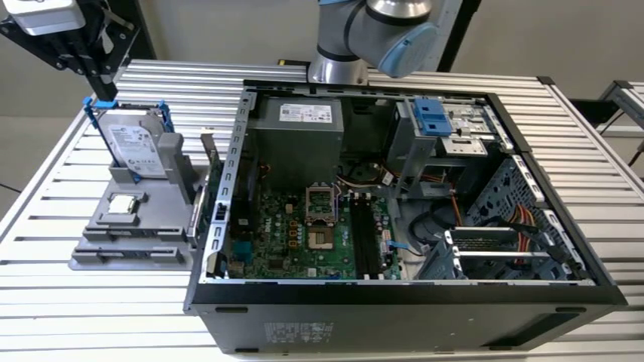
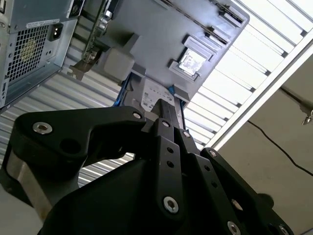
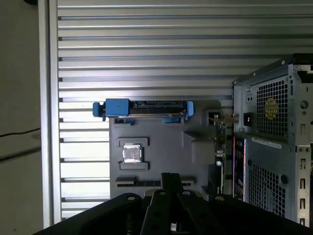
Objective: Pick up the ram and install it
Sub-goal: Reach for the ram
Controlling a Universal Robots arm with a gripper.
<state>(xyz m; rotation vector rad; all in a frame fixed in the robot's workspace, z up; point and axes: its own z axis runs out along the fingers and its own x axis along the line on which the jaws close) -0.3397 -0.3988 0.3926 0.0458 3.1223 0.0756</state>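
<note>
Zero grip yet: gripper (image 1: pixel 104 92) empty, fingers pressed together, by HDD (image 1: pixel 136 147), ram (image 3: pixel 219 147) apart. You descend w/o opening, tips may strike HDD.

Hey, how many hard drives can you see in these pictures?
1. The hard drive stands upright in the gray holder, on the exterior view's left of the computer case. More may be hidden inside the case's bays.
</note>
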